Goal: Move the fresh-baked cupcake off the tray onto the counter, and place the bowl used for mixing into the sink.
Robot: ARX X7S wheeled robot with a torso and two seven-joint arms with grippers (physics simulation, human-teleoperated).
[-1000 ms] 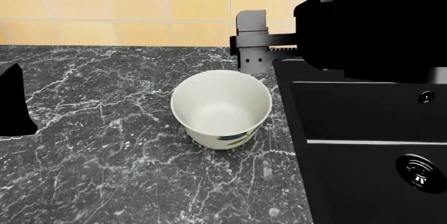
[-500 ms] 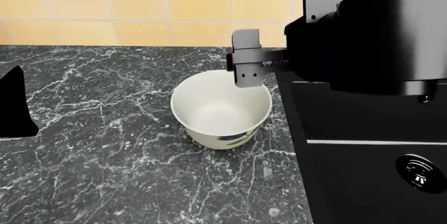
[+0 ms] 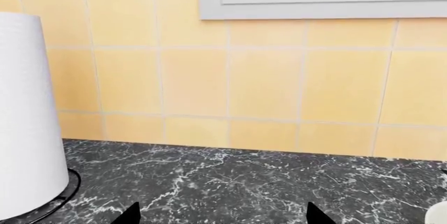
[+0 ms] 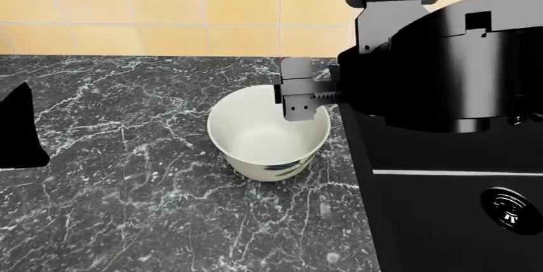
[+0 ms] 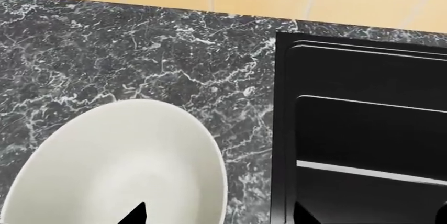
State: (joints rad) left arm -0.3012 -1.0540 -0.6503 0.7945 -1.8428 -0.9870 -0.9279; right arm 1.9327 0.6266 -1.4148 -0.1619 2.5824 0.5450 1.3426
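Note:
The white bowl (image 4: 268,133) stands upright on the dark marble counter (image 4: 127,189), just left of the black sink (image 4: 449,176); a bit of leaf pattern shows low on its side. My right gripper (image 5: 220,216) is open and hangs over the bowl's (image 5: 125,166) sink-side rim, one fingertip above the white inside and the other above the sink's (image 5: 363,130) edge. In the head view one grey finger (image 4: 297,97) shows over that rim. My left gripper (image 3: 222,216) is open above bare counter (image 3: 244,182). The cupcake and the tray are out of view.
A white paper-towel roll (image 3: 28,119) stands on the counter close to the left gripper. Yellow wall tiles (image 4: 170,5) back the counter. A black part of the left arm (image 4: 17,129) sits at the head view's left edge. The sink's drain (image 4: 509,208) shows at lower right.
The right arm has come down and forward from behind the bowl; its finger now hangs over the bowl's right rim. The bowl has not moved.

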